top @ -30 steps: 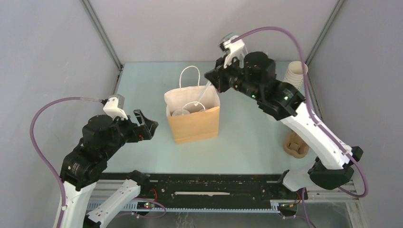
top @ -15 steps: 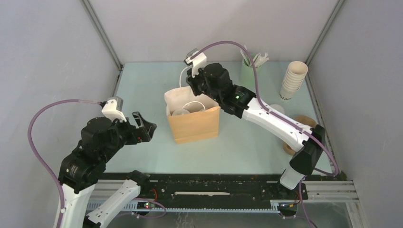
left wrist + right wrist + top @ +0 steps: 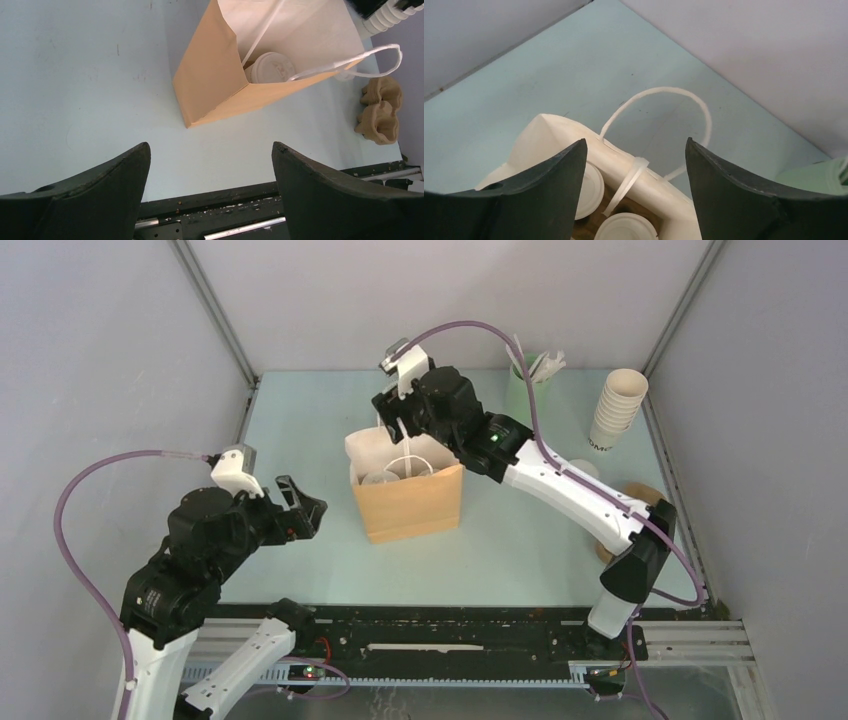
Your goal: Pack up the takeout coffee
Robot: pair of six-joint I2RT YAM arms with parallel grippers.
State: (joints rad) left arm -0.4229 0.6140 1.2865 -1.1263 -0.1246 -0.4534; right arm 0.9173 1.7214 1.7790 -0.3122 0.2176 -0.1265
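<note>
Right gripper is standing spread wide, the top of a white stick between its dark curved fingers and touching nothing. It is hanging over the 12 o'clock rim of the brown paper bag, its camera looking down into the open mouth.

Left gripper is also gaping wide and holding nothing. It is hovering above the surface at the bag's 9 o'clock, well apart from it.

Takeout coffee: both cups are sitting upright inside the bag, just beside each other. Cup A and cup B are each showing a round, smooth white plastic lid with a raised rim; whether they are touching, cannot tell.

Bag: kraft brown outside, white inside, flat-sided with a crisp side fold. One white twisted-paper handle is arching up at the far rim; the other handle is drooping outward.

Surface is reading as pale blue-green, smooth, faintly scuffed.

At the bag's 2 o'clock a stack of lidless cream cups is standing; dark print low on it, too small to read. Green cup with white sticks at 1 o'clock. Lumpy brown moulded-pulp piece is lying at 4 o'clock
</note>
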